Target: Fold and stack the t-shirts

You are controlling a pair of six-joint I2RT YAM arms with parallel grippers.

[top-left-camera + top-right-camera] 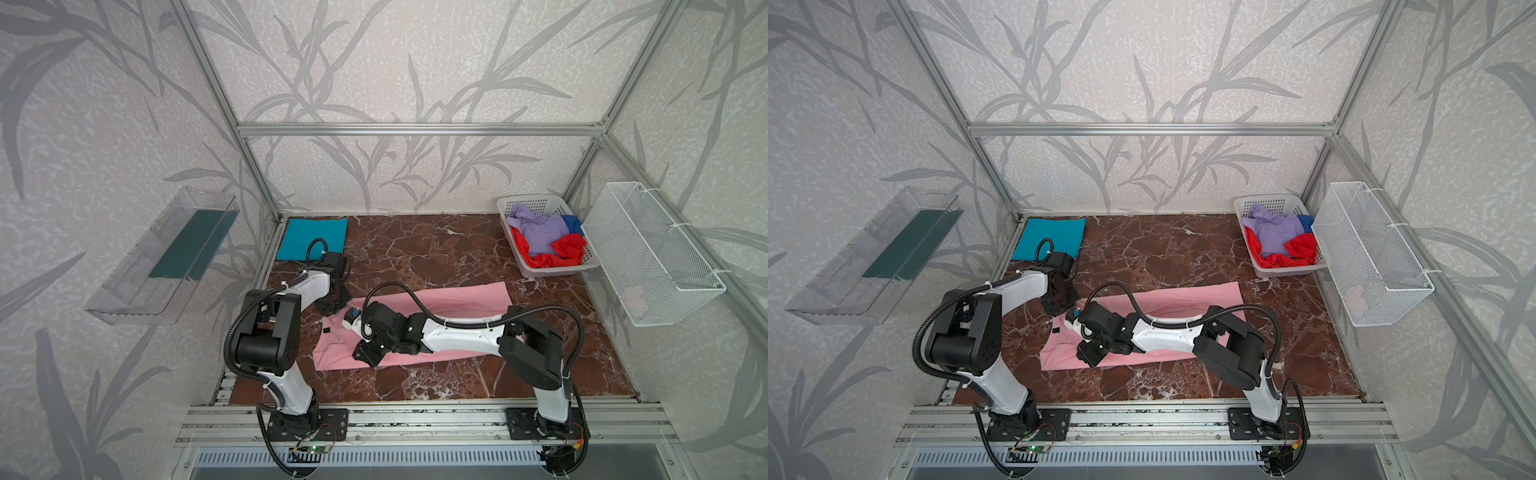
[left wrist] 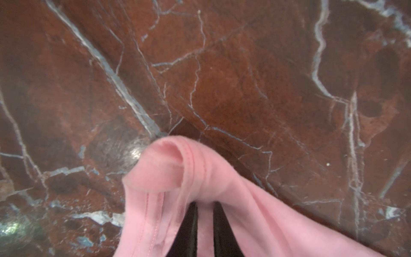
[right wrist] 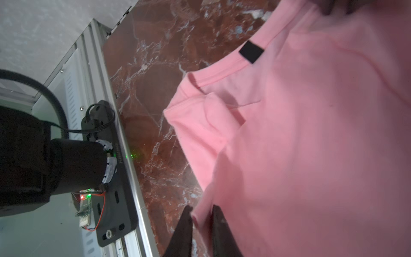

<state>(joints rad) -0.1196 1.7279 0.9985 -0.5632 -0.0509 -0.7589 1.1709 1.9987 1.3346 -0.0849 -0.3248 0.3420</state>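
t-shirt (image 1: 457, 297) in pink, left end effector (image 2: 204, 209) pinching its hem, right end effector (image 3: 201, 215) clamping its edge

right arm (image 1: 457, 337) hides pink shirt (image 1: 457, 296) middle

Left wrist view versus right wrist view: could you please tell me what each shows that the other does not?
Only the left wrist view shows the left pincer pinching a rolled hem. Only the right wrist view shows the right pincer, the dark neck label and a black arm base. Both show the pink t-shirt clamped over the marble table.
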